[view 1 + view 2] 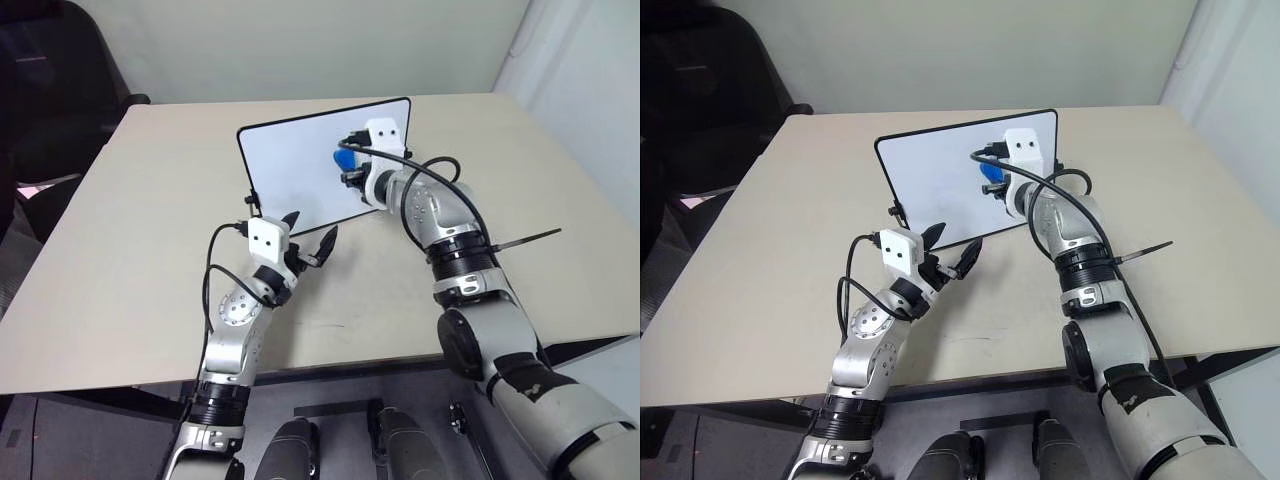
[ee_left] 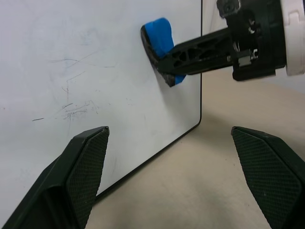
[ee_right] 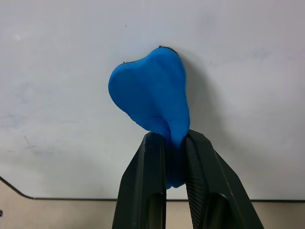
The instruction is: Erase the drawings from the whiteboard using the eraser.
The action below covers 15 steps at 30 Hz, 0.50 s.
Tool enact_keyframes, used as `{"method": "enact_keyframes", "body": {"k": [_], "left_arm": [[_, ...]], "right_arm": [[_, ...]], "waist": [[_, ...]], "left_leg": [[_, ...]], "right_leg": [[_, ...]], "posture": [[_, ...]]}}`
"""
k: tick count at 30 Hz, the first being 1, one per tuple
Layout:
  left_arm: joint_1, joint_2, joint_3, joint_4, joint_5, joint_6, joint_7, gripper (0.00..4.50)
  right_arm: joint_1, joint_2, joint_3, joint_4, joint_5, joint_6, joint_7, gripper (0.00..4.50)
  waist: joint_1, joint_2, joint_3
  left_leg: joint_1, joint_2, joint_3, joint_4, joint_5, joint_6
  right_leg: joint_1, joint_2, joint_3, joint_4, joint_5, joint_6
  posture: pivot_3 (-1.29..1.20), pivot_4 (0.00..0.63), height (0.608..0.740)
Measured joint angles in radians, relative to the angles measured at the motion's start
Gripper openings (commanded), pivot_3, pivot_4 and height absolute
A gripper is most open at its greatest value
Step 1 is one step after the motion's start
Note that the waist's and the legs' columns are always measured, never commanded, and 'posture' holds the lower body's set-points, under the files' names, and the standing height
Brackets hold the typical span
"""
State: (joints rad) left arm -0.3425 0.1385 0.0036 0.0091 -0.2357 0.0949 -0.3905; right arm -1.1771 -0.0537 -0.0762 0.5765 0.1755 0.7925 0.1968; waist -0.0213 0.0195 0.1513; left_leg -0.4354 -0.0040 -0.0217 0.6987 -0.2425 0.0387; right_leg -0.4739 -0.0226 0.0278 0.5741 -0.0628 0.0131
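The whiteboard (image 1: pixel 290 170) stands propped upright on the table, its white face toward me. My right gripper (image 3: pixel 167 138) is shut on the blue eraser (image 3: pixel 150 95), which presses flat against the board's upper right area (image 1: pixel 345 158). The left gripper (image 1: pixel 312 224) hangs open just in front of the board's lower edge, with nothing between its fingers (image 2: pixel 86 167). The drawings are hidden; faint grey scratch marks (image 2: pixel 71 107) show on the board's face in the left wrist view.
The beige table (image 1: pixel 130 250) stretches wide on both sides of the board. A black chair (image 1: pixel 50 80) stands beyond the table's far left corner. The table's near edge runs just below my arms.
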Motion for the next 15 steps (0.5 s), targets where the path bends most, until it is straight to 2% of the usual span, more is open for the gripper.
{"method": "enact_keyframes", "body": {"k": [8,15], "left_arm": [[0.0,0.0,0.001,0.0,-0.001,0.0,0.0,4.5],[0.0,0.001,0.002,-0.001,-0.001,0.0,0.0,4.5]], "right_arm": [[0.014,0.007,0.036,0.007,-0.018,-0.003,0.002,0.3],[0.049,-0.011,0.054,0.165,-0.063,0.01,-0.031,0.3]], "waist": [[-0.002,0.0,0.0],[0.003,0.0,0.0]], "left_leg": [[0.001,0.001,0.0,0.0,0.0,0.0],[0.0,0.001,0.0,0.001,0.001,0.0]], "right_leg": [[0.0,0.001,0.0,0.0,0.0,0.0],[0.0,0.001,0.0,0.0,0.001,-0.001]], "posture": [[0.0,0.15,0.74],[0.0,0.15,0.74]]}}
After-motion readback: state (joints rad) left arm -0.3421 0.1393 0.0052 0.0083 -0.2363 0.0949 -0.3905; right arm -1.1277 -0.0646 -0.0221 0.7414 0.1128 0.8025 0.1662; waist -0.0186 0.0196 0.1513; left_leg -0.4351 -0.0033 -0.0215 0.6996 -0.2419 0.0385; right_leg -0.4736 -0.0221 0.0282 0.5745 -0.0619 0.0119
